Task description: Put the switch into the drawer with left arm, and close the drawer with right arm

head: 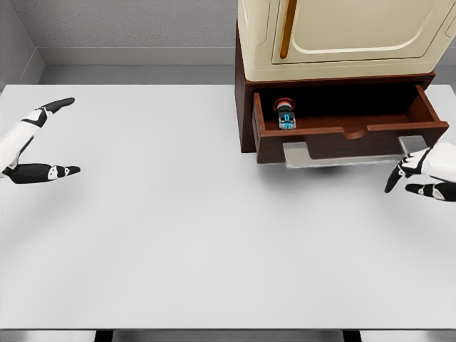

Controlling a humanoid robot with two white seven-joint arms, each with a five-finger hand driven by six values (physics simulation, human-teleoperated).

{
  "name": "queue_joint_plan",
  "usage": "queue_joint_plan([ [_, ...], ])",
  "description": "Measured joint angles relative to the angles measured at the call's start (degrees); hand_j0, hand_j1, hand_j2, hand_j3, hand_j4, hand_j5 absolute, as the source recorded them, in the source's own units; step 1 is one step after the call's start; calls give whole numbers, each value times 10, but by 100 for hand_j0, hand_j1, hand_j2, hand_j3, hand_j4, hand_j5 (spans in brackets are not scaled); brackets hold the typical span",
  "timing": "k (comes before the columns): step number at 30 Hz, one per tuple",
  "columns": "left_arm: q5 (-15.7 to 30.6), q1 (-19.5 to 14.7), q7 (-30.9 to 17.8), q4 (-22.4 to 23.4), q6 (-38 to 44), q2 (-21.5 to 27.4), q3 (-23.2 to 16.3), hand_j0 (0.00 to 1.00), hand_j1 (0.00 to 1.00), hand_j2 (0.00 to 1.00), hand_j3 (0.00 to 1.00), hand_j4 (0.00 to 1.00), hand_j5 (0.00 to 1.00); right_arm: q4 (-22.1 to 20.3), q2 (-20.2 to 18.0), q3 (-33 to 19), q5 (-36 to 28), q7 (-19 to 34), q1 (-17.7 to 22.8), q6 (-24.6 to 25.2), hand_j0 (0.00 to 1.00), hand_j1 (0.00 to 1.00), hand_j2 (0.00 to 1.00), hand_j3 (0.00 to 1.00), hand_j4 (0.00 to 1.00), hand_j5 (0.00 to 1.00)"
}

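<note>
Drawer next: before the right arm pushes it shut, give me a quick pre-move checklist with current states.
1. Switch inside the drawer, at its left end: ok.
2. Switch sits below the drawer's front edge: cannot tell from this angle.
3. Left hand clear of the drawer, far off at the table's left side, fingers open and holding nothing: ok.
4. Right hand close to the drawer front, by the right end of the handle, fingers open: ok.
5. Right hand touching the drawer front: cannot tell.
6. Drawer closed: not ok, pulled out.
</note>
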Motion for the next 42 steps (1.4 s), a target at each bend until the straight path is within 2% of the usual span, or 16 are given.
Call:
queue_joint_plan([
  [7,-1,0,0,0,0,0,0,100,100,100,100,100,100,2,2,7,5,0,-25,-1,53,53,53,53,53,53],
  [10,-1,0,0,0,0,0,0,100,100,100,100,100,100,5,3,26,2,-1,-50,1,53,53,53,53,53,53],
  [16,-1,-2,0,5,0,1,0,100,100,100,100,100,100,10,13,60,6,-2,-75,7,53,53,53,53,53,53],
  [23,-1,-2,0,6,0,1,1,100,100,100,100,100,100,11,19,71,-16,2,-78,24,53,53,53,53,53,53],
  [28,-1,-2,0,6,0,1,0,100,100,100,100,100,100,11,23,81,21,1,-79,5,53,53,53,53,53,53],
  [32,-1,-2,0,6,0,1,0,100,100,100,100,100,100,11,27,83,30,-1,-96,0,53,53,53,53,53,53],
  [35,-1,-2,0,6,0,1,0,100,100,100,100,100,100,12,30,86,33,-1,-124,-1,53,53,53,53,53,53],
  [38,-1,-2,0,6,0,1,0,100,100,100,100,100,100,20,37,110,34,-1,-172,-1,53,53,53,53,53,53],
  [42,-1,-2,0,6,0,1,0,100,100,100,100,100,100,35,45,140,39,-1,-183,-1,53,53,53,53,53,53],
])
